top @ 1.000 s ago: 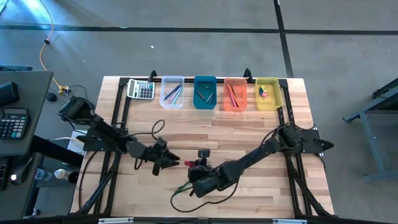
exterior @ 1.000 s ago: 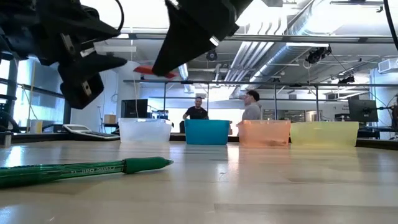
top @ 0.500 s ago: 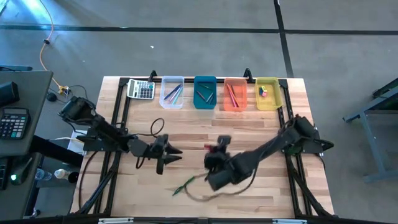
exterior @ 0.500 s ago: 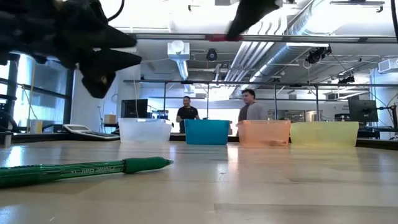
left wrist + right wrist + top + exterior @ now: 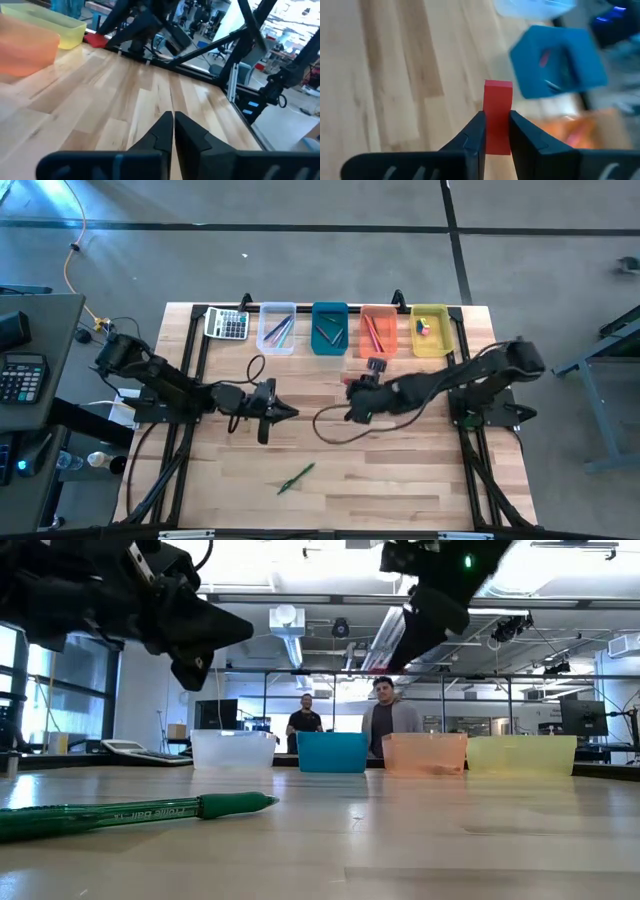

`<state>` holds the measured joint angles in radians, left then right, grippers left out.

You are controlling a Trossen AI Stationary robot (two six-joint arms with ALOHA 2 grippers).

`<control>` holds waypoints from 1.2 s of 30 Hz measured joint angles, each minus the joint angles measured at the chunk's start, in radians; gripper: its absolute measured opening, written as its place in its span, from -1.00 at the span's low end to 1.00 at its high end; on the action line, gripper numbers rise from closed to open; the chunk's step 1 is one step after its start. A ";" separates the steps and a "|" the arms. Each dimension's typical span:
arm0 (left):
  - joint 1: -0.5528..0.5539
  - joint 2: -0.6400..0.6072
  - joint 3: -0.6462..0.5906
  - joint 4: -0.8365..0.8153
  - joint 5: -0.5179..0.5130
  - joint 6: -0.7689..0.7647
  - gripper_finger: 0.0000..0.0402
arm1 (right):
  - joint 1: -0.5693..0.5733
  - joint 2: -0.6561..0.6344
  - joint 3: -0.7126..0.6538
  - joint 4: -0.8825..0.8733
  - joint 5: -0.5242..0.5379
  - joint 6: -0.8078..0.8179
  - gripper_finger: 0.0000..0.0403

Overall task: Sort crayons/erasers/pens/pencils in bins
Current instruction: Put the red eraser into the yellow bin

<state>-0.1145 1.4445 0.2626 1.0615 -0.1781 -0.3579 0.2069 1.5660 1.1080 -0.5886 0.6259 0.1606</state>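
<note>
Right gripper [image 5: 494, 131] gripping a red eraser [image 5: 497, 116] above the table [image 5: 400, 470], short of the bins.

I see its jaws clamped on the eraser's sides, the block upright between them, just in front of the blue bin [image 5: 329, 328] and orange bin [image 5: 377, 332]. Clear bin [image 5: 277, 327] and yellow bin [image 5: 431, 330] flank these in the back row. My left gripper [image 5: 173, 131] hangs over the table's left-centre, jaws pressed together on nothing. Green pen [image 5: 297, 478] lies near the front edge.
</note>
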 joint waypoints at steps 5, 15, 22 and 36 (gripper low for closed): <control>0.056 0.000 0.000 -0.003 0.044 0.047 -0.99 | -0.166 -0.170 -0.243 0.295 -0.189 -0.089 -0.75; 0.183 0.000 0.000 -0.012 0.046 0.141 -1.00 | -0.583 -0.418 -0.345 0.180 -0.244 -0.085 -0.75; 0.259 0.000 -0.001 -0.019 0.046 0.169 -1.00 | -0.919 -0.439 -0.351 0.099 -0.270 -0.101 -0.75; 0.292 0.001 -0.001 -0.019 0.092 0.204 -1.00 | -1.217 -0.320 -0.359 0.118 -0.462 -0.041 -0.75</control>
<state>0.1776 1.4452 0.2615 1.0428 -0.0864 -0.1535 -1.0100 1.2456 0.7486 -0.4710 0.1636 0.1196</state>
